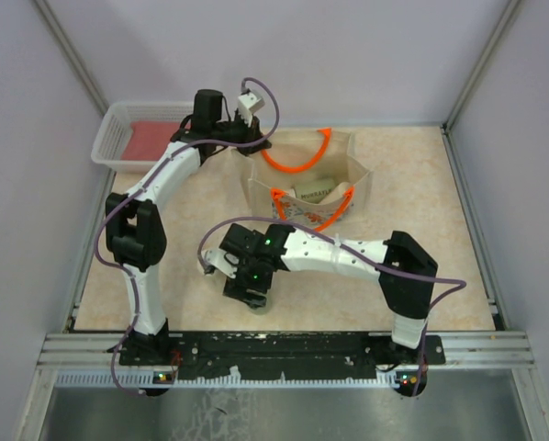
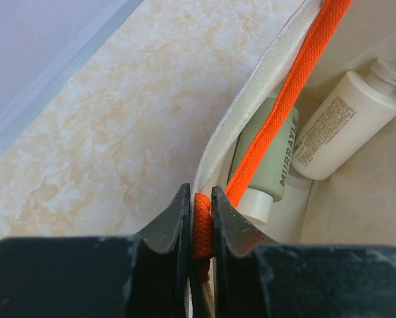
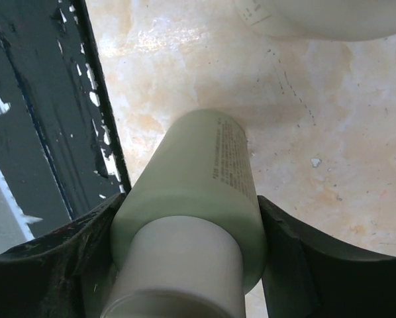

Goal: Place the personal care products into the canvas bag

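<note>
Two pale green bottles: the held bottle (image 3: 191, 185) between the right jaws, the bagged bottle (image 2: 271, 156) just past the left jaws. One cream bottle (image 2: 347, 122) beside it (perhaps a second, cut off). One canvas bag (image 1: 359, 184), two orange handles (image 1: 293, 169), one basket (image 1: 105, 140).

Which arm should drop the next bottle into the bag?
Right. The right tool grips the pale green bottle; the left tool is clamped on the orange handle of the canvas bag, holding it open.

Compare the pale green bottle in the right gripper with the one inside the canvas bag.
The gripped pale green bottle is outside the beige canvas bag, between the fingers of the right gripper; the bagged green bottle lies inside it, beside a cream bottle, ungripped. Both have cream caps.
</note>
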Robot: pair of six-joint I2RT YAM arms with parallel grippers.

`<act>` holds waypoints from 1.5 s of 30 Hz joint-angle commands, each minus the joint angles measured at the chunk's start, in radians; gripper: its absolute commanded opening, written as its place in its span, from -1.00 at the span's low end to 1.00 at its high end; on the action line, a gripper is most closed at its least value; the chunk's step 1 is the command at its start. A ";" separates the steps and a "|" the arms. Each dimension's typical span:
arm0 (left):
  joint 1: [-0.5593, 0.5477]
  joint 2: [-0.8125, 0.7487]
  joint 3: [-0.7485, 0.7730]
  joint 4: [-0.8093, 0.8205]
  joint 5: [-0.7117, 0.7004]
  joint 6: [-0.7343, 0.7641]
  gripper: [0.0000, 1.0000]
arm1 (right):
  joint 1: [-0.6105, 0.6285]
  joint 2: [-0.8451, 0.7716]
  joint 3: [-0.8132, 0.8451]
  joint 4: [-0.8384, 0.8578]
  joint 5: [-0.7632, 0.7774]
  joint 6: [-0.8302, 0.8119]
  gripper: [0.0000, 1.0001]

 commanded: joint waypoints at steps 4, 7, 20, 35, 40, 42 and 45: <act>0.002 -0.022 -0.012 -0.011 0.038 0.000 -1.00 | 0.020 0.010 0.030 0.012 0.028 0.025 -0.65; 0.002 -0.025 -0.012 -0.013 0.040 0.000 -1.00 | 0.018 -0.014 0.038 0.013 0.062 0.053 -1.00; 0.003 -0.053 -0.050 -0.007 0.044 -0.004 -1.00 | -0.148 -0.291 0.234 -0.126 0.111 0.252 -1.00; 0.002 -0.039 -0.034 0.002 0.056 -0.022 -1.00 | -0.504 -0.488 0.356 -0.155 0.068 0.402 -1.00; 0.002 -0.026 -0.021 -0.003 0.059 -0.018 -1.00 | -0.612 -0.452 0.422 -0.095 0.041 0.360 -1.00; 0.002 -0.021 -0.013 -0.008 0.057 -0.015 -1.00 | -0.631 -0.415 0.470 -0.087 0.041 0.341 -1.00; 0.002 -0.015 -0.005 -0.009 0.064 -0.015 -1.00 | -0.655 -0.355 0.514 -0.078 0.040 0.312 -1.00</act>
